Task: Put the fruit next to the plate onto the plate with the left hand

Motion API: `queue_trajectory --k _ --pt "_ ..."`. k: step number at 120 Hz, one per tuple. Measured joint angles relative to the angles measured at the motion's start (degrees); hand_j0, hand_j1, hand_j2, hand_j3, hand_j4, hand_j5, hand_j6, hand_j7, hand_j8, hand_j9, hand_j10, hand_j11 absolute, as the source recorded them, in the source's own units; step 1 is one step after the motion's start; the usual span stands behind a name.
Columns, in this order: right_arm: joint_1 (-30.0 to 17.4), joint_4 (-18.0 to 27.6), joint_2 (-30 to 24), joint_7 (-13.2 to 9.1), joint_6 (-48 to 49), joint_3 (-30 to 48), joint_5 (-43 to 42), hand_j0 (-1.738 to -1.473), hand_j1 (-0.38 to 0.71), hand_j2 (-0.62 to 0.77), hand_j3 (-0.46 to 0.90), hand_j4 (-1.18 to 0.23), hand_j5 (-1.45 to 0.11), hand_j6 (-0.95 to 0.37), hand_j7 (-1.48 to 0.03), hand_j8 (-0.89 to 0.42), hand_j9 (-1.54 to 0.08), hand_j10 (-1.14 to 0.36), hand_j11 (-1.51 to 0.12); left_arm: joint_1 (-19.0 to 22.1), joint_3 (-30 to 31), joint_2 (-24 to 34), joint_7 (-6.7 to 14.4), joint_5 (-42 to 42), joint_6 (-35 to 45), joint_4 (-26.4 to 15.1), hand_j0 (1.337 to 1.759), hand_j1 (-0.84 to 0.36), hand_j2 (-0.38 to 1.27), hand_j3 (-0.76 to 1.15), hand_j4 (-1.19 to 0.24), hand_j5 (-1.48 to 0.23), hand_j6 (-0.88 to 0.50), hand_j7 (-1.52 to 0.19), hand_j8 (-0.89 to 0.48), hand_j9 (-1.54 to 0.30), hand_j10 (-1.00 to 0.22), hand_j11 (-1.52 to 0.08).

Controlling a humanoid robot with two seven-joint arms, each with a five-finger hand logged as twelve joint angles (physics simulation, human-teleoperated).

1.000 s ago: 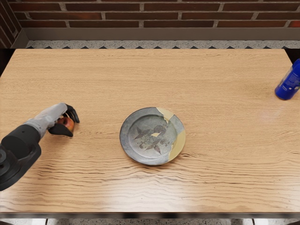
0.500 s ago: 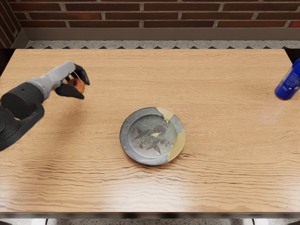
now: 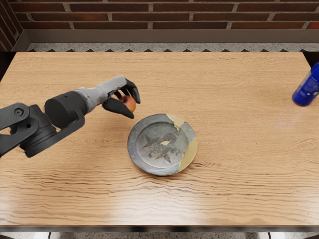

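Left hand point(image 3: 121, 97) has swung right from the worktop's point(image 3: 224, 189) far-left side, now just beside the upper-left rim of the plate point(image 3: 162, 144), not yet over it. Fingers clamped around the reddish fruit point(image 3: 129, 102), held clear of the wood as before. Blue bottle point(image 3: 306, 88) unmoved at the right edge.

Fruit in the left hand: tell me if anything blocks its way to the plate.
Nothing visible does. The left hand holds the fruit just off the plate's upper-left rim, with only table surface between them. The blue bottle stands far away at the right edge.
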Motion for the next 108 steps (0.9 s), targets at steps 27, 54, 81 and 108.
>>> queue_trajectory --k 27,54,81,108 --pt "0.00 0.00 0.00 0.00 -0.02 0.00 -0.02 -1.658 -0.35 0.00 0.00 0.00 0.00 0.00 0.00 0.00 0.00 0.00 0.00 0.61 0.96 -5.33 0.01 -0.64 -0.01 0.15 1.644 -0.44 0.41 0.00 -0.74 -1.10 -0.43 -1.09 -0.26 -1.09 -0.43 -1.07" --pt "-0.04 -0.02 0.00 0.00 -0.05 0.00 -0.03 -1.658 -0.35 0.00 0.00 0.00 0.00 0.00 0.00 0.00 0.00 0.00 0.00 0.87 3.01 -10.84 0.01 -0.72 0.23 1.08 1.641 -0.46 0.42 0.00 -0.76 -1.15 -0.39 -1.14 -0.23 -1.12 -0.41 -1.11" --pt "-0.08 -0.19 0.00 0.02 -0.04 0.00 -0.01 -1.658 -0.35 0.00 0.00 0.00 0.00 0.00 0.00 0.00 0.00 0.00 0.00 2.45 4.38 -12.75 0.02 -0.36 0.84 3.51 1.641 -0.45 0.42 0.00 -0.74 -1.12 -0.40 -1.10 -0.24 -1.09 -0.41 -1.08" --pt "-0.09 -0.28 0.00 0.01 -0.06 0.00 0.05 -1.658 -0.35 0.00 0.00 0.00 0.00 0.00 0.00 0.00 0.00 0.00 0.00 2.46 3.89 -14.70 0.02 -0.35 3.00 2.36 1.652 -0.21 0.20 0.00 -0.48 -0.68 -0.38 -0.67 -0.32 -0.67 -0.38 -0.66"
